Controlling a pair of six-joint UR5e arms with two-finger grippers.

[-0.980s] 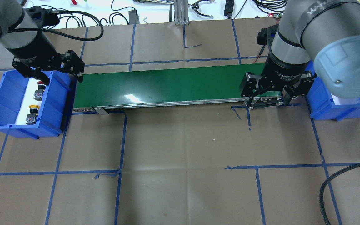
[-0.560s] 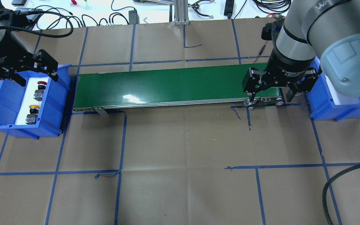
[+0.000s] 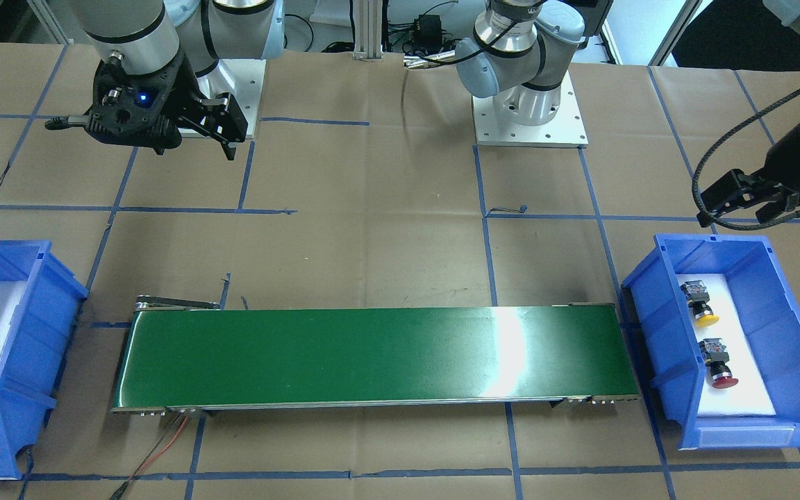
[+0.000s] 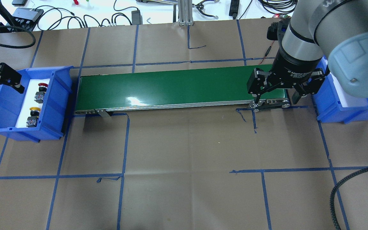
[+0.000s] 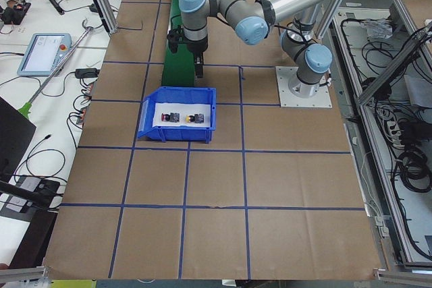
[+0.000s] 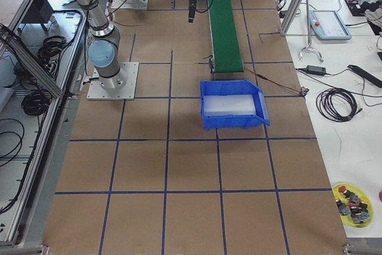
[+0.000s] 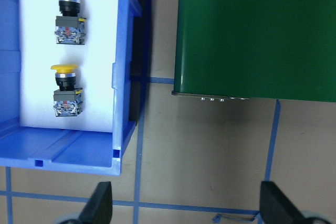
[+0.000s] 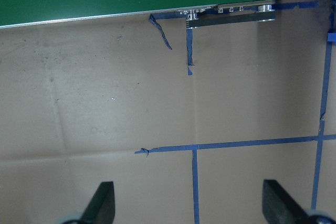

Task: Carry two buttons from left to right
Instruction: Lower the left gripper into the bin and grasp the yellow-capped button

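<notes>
— Left gripper (image 4: 2, 85) has slid out toward nine o'clock, fingers spread, empty.
— Right gripper (image 4: 276, 97)?
— Splayed too, holding nothing, over bare table near the belt's (image 4: 171, 88) three o'clock end.
— Buttons?
— In the blue bin (image 4: 59, 92): red button (image 4: 42, 85) at twelve o'clock of yellow button (image 4: 34, 110).

My fingertips (image 7: 100, 203) spread wide, red button (image 7: 69, 15) and yellow button (image 7: 65, 89) in blue bin (image 7: 122, 103), green belt (image 7: 254, 43) beside it.
</notes>
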